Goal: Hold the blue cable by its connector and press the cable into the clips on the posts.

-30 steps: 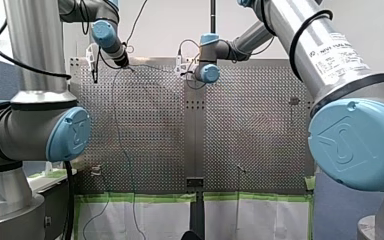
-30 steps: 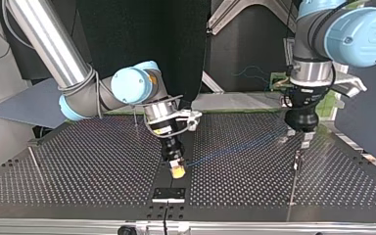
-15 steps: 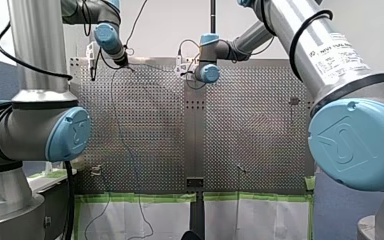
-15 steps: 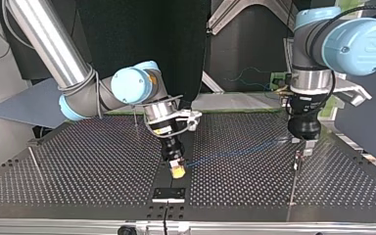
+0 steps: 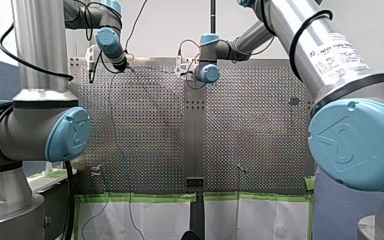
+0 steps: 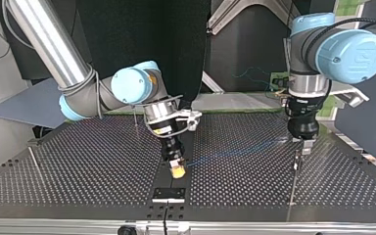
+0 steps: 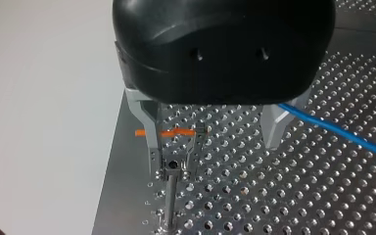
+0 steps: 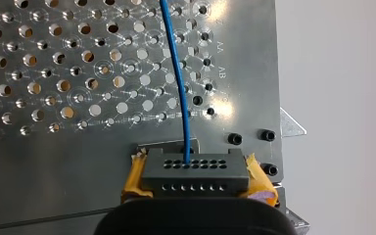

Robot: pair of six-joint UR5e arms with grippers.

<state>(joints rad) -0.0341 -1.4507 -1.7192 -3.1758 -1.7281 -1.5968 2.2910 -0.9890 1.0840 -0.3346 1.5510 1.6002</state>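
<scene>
My right gripper is shut on the dark grey connector, which sits between its yellow pads. The blue cable leaves the connector and runs low over the plate to my left gripper. That gripper is open, its metal fingers set wide. The cable comes in by one finger. A post with a clip stands just beside the other finger, apart from the cable. In the front view both grippers are at the far edge, left and right.
More thin posts stand on the perforated table: one at the top view's left, one behind my right arm. A black bracket sits at the near edge. A loose length of cable trails over the plate and off the table's edge.
My left gripper has shifted slightly right and lower in the top view, closer over the post. The loose cable length has swung in the front view. My right gripper has stayed put.
</scene>
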